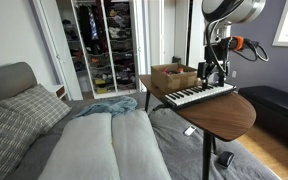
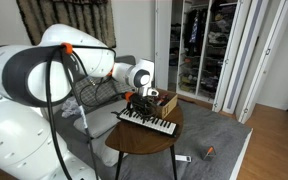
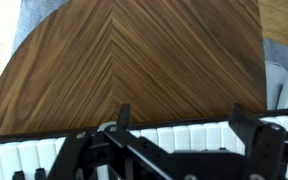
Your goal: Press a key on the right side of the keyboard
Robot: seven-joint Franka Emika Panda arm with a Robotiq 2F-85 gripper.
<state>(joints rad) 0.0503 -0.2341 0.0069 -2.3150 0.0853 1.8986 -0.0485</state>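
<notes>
Above the keyboard (image 1: 199, 95), toward its end farther from the brown box (image 1: 174, 76), the jaws hang low over the keys. Not touching yet.

Wrist view: jaws apart, nothing held between them. The two fingers (image 3: 123, 115) straddle a wide run of white keys, with the tips close to the keyboard's long edge. Bare tabletop (image 3: 134, 60) lies just beyond that edge. The keyboard lies flat, slanted across the tabletop, the box just beside it.

Risks, as I judge them:
- Spread jaws. A straight push down likely lands both tips at once, sounding two keys well apart rather than one. Closing them first, or leaning onto one tip, would avoid that.
- Tips near the key ends. A small drift off the keyboard's edge puts a tip on wood, and no key goes down.
- Wrong end. From where I stand I cannot tell which end counts as the keyboard's right. If it is the end nearer the box, a press here misses the task.
- Force. The keyboard's body is slim and nothing visible holds it. A heavy or slanted push could slide the keyboard along the tabletop or nudge it against the box.
- Overshoot. Key travel looks short, so pushing past it loads the keyboard's body.
</notes>
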